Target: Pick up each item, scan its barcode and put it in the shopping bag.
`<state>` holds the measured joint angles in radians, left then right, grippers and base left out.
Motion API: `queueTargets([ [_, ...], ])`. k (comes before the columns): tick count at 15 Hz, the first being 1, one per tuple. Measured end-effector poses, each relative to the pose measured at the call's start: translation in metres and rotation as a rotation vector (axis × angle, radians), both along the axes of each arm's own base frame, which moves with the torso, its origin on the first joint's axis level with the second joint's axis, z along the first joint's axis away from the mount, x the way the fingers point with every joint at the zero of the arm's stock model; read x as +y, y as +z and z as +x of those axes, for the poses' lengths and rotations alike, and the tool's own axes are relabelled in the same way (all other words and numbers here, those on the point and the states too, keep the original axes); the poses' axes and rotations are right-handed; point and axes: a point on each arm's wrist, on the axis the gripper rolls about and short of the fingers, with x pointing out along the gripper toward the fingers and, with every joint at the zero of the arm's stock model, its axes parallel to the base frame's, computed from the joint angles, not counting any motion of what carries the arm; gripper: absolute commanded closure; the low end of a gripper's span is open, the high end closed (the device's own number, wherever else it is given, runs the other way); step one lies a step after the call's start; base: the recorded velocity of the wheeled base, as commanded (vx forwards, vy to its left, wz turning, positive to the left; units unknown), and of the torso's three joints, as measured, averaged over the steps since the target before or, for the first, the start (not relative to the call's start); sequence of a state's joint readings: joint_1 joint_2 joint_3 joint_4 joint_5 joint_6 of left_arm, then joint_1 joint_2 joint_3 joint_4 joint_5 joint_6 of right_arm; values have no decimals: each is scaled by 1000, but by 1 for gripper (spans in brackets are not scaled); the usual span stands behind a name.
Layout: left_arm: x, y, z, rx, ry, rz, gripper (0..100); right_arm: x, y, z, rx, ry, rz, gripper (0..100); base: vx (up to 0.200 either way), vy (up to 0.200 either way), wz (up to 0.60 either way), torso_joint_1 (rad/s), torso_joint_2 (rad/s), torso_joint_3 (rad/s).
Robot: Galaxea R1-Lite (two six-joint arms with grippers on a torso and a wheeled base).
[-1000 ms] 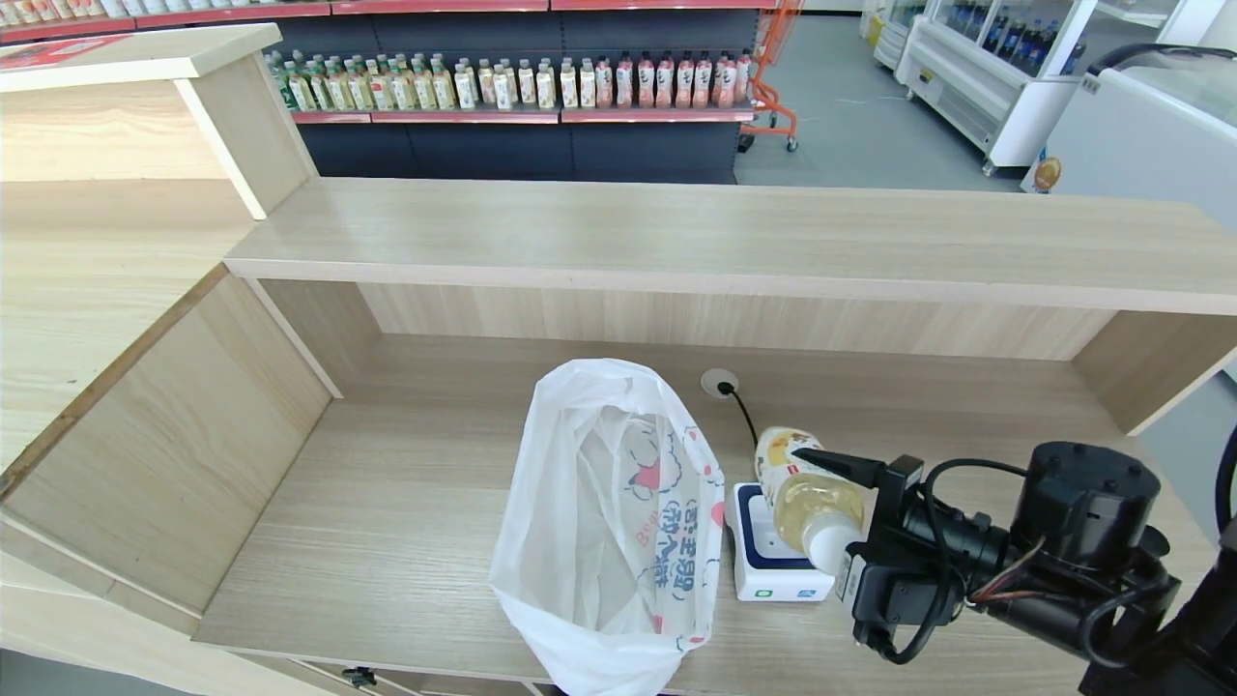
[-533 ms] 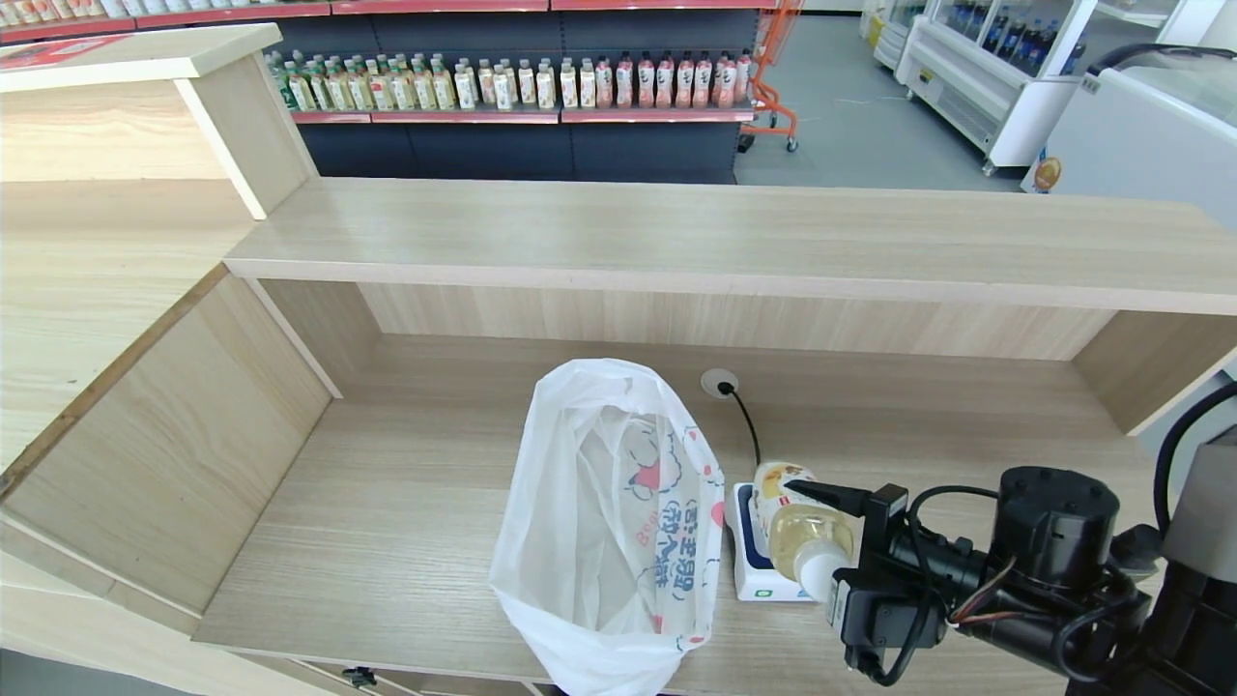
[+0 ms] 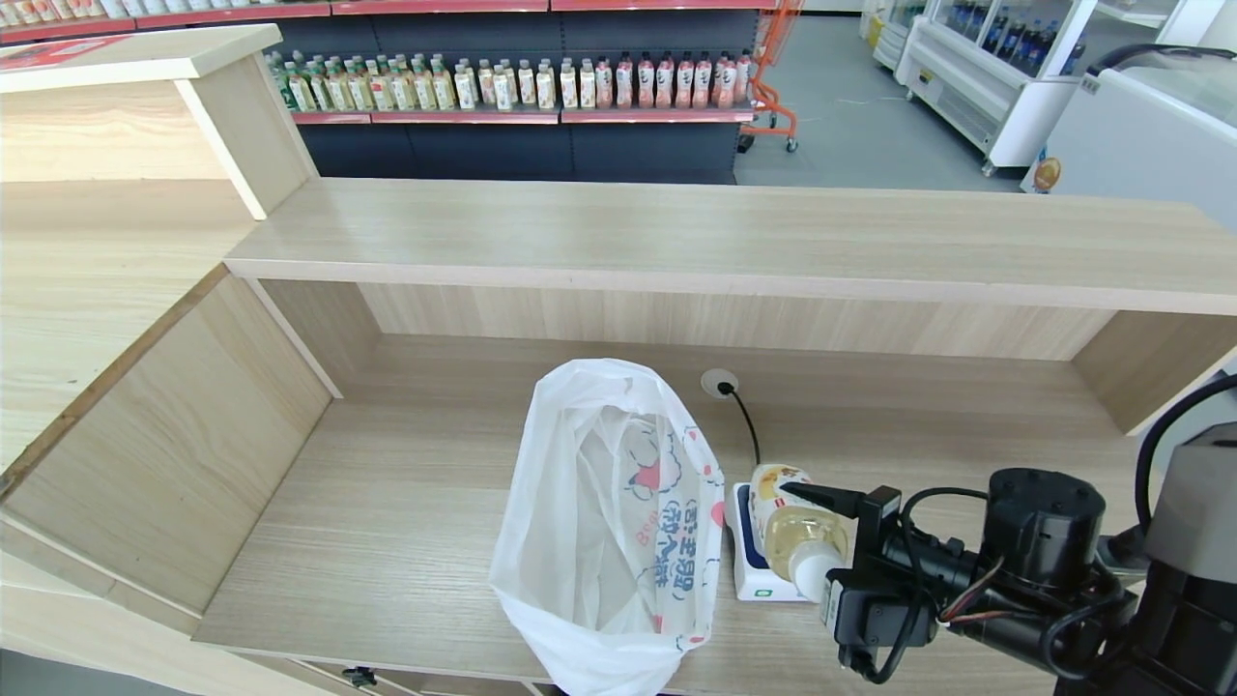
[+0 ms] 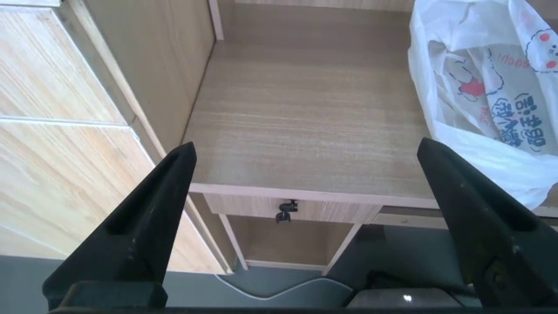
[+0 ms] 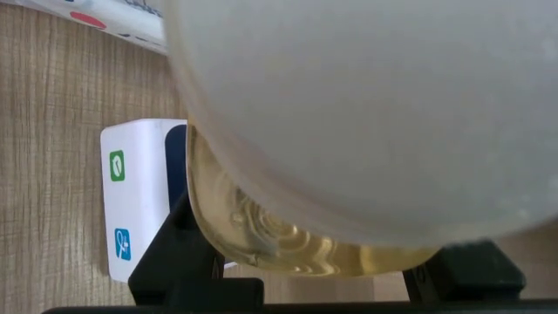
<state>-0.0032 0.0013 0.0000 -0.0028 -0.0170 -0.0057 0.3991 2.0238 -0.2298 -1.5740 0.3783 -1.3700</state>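
Note:
A bottle [image 3: 794, 522] of pale yellow drink with a white cap lies sideways in my right gripper [image 3: 821, 517], which is shut on it. It hangs just over the white and blue barcode scanner [image 3: 754, 570] on the wooden counter. In the right wrist view the bottle [image 5: 349, 131] covers most of the scanner [image 5: 144, 205]. The white shopping bag [image 3: 618, 512] stands open just left of the scanner, with no item showing inside. My left gripper [image 4: 314, 218] is open, off the counter's front edge, with the bag [image 4: 488, 96] ahead of it.
A black cable [image 3: 744, 416] runs from a round grommet [image 3: 719, 383] to the scanner. A raised wooden shelf [image 3: 734, 242] overhangs the back of the counter, and a wooden side wall [image 3: 174, 425] closes it on the left. Shop shelves with bottles stand behind.
My right gripper has carried the bottle down, bringing it lower over the scanner. The bag has stayed still.

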Motion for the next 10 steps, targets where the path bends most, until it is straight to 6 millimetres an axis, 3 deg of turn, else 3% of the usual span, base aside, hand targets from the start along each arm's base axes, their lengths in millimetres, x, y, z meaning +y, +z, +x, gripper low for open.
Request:
queueTargets([
  [10, 0, 0, 0, 0, 0, 0, 0, -1, -4, 0, 18, 0, -7, 100, 0, 0, 0, 0, 0, 0],
])
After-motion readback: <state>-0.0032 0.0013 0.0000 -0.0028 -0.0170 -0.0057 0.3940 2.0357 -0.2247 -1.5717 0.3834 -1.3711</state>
